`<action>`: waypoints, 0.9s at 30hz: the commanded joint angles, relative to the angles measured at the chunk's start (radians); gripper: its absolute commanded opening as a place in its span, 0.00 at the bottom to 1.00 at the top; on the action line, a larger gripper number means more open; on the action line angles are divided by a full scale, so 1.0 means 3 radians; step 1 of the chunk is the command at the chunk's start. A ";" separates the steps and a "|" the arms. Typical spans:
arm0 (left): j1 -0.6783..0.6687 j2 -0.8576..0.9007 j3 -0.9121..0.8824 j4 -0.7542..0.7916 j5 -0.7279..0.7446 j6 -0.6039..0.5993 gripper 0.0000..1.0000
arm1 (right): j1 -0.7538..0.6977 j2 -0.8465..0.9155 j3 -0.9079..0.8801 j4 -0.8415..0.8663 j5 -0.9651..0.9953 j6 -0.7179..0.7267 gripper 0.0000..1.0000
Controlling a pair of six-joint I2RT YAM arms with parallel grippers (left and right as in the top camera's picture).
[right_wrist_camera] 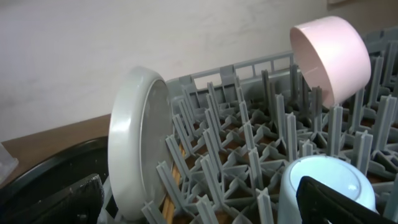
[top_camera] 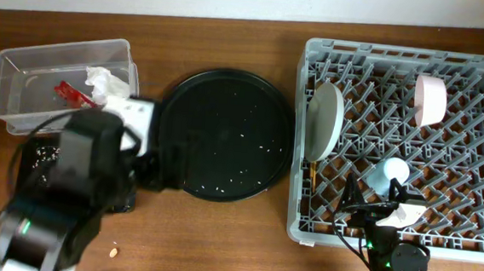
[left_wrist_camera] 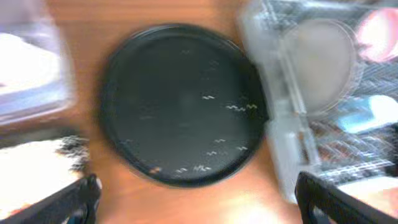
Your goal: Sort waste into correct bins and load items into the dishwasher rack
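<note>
The grey dishwasher rack (top_camera: 304,225) holds a white shallow bowl (top_camera: 324,116) on edge, a pale pink bowl (top_camera: 430,99), a light-blue cup (top_camera: 390,173) upside down, and chopsticks (top_camera: 313,170) under the white bowl. My right gripper (top_camera: 382,203) is open and empty just in front of the cup (right_wrist_camera: 323,180); the white bowl (right_wrist_camera: 140,143), pink bowl (right_wrist_camera: 329,56) and chopsticks (right_wrist_camera: 171,199) show ahead. The clear tub (top_camera: 25,60) holds a napkin (top_camera: 107,83) and red wrapper (top_camera: 72,95). My left gripper (left_wrist_camera: 199,202) is open and empty above the left edge of the round black tray. The black rectangular tray (top_camera: 40,154) is mostly hidden under my left arm.
A large round black tray (top_camera: 225,134) with scattered rice grains lies between the tub and the rack, and shows blurred in the left wrist view (left_wrist_camera: 180,106). A small orange scrap (top_camera: 114,251) lies on the wood near the front edge.
</note>
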 commanded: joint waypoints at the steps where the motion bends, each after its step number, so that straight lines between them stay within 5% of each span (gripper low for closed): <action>1: 0.0003 -0.0323 -0.0112 -0.0015 -0.0721 0.0295 0.99 | -0.0020 -0.0022 -0.0028 -0.0004 0.0018 0.0024 0.98; 4: 0.0061 -0.0553 -0.0689 0.0596 -0.0787 0.0355 0.99 | -0.0020 -0.0022 -0.0028 -0.0004 0.0018 0.0024 0.98; 7: 0.0140 -0.1439 -0.2173 0.2197 -0.0664 0.0376 0.99 | -0.0020 -0.0022 -0.0028 -0.0004 0.0019 0.0024 0.98; 13: 0.0601 -0.3161 -0.3447 0.2314 -0.0720 0.0376 0.99 | -0.0020 -0.0022 -0.0028 -0.0004 0.0018 0.0024 0.98; 20: 0.0710 -0.3244 -0.4220 0.3147 -0.0696 0.0375 0.99 | -0.0020 -0.0022 -0.0028 -0.0004 0.0018 0.0024 0.98; 27: 0.0710 -0.3237 -0.4223 0.3150 -0.0697 0.0375 0.99 | -0.0020 -0.0022 -0.0028 -0.0004 0.0018 0.0024 0.98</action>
